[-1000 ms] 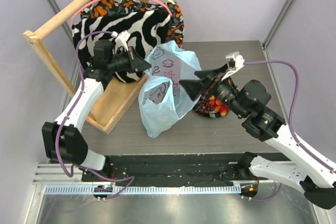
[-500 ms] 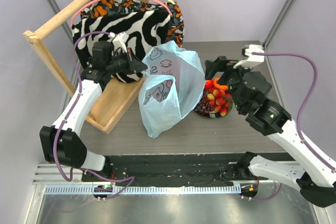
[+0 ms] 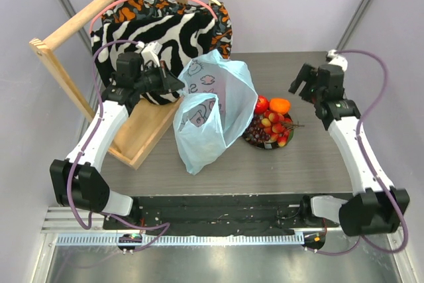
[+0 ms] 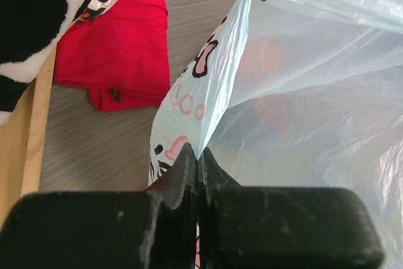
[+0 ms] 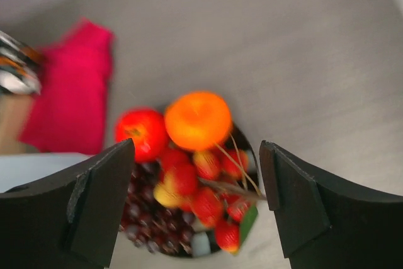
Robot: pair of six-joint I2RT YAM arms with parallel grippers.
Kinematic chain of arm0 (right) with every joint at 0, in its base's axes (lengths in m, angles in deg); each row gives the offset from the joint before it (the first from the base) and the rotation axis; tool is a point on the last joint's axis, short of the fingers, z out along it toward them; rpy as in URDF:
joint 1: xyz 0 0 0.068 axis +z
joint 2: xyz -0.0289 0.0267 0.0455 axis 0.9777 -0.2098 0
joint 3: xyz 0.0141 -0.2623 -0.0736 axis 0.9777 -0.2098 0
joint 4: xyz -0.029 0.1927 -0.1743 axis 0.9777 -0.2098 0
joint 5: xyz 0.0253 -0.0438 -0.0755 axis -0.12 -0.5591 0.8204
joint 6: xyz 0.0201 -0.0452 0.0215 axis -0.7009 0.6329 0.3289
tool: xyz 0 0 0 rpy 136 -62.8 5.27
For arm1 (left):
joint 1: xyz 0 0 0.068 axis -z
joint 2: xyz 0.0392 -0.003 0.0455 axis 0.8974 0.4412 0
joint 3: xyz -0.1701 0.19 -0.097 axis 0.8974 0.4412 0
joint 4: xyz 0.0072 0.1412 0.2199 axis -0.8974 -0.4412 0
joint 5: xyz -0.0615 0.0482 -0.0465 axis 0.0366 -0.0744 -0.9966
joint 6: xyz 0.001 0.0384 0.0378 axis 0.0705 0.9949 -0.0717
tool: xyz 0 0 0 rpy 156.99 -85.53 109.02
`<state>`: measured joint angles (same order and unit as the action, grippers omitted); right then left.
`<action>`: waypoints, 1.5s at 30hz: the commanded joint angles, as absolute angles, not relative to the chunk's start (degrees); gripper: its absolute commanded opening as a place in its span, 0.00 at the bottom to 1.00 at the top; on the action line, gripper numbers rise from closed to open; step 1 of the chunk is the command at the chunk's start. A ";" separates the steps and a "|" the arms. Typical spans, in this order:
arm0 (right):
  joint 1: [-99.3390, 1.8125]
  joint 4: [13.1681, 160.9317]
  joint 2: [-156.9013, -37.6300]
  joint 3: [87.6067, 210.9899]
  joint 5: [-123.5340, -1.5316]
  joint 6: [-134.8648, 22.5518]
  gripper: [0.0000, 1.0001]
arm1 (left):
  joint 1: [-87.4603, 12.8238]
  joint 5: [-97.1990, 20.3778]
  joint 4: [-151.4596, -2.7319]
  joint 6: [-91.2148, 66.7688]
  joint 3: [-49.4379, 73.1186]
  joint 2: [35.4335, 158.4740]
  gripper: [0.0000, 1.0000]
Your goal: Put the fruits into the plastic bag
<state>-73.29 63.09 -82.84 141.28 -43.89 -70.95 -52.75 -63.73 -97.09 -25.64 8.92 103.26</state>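
item 1: plastic bag, light blue, see-through, printed w/ pink shapes. stands on table at centre, mouth pulled up and open toward the left arm. bag sits just left of the plate, its side touching or nearly touching the plate rim; cannot tell which.

item 2: left gripper, jaws pressed together on the bag's top edge, thin film pinched between the tips. holds that edge lifted.

item 3: right gripper, jaws wide apart, nothing between them. hovers above the table, rear right of the plate, clear of the fruit.

item 4: fruit, all on a dark round plate, right of bag:
- red apple, rear left
- orange, rear right, beside the apple
- dark grapes, front left
- bunch of small red-yellow balls, centre to front right

item 5: red cloth, flat on table behind bag.

item 6: zebra-striped fabric, hung on wooden rack, rear left.
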 commanded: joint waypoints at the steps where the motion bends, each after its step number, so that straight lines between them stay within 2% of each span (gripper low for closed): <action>1: -76.04 59.87 -83.34 135.91 -50.58 -74.73 0.88 | -53.27 -63.02 -96.95 -24.29 6.23 101.18 0.00; 8: -80.52 60.93 -81.05 127.29 -51.90 -77.73 0.84 | -53.27 -63.55 -96.86 -24.64 6.23 101.62 0.00; 17: -84.48 64.79 -82.54 121.39 -57.17 -76.42 0.72 | -53.27 -64.43 -96.51 -25.08 6.31 101.97 0.00; 23: -87.99 69.53 -82.89 117.44 -65.07 -76.15 0.70 | -53.27 -64.43 -96.43 -25.16 6.31 102.32 0.00; 45: -88.35 83.51 -82.63 109.53 -67.72 -78.08 0.61 | -53.27 -64.43 -96.60 -24.90 6.40 102.85 0.00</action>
<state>-88.13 77.95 -83.10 110.68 -66.49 -76.74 -52.97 -63.80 -97.40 -25.61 8.70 103.24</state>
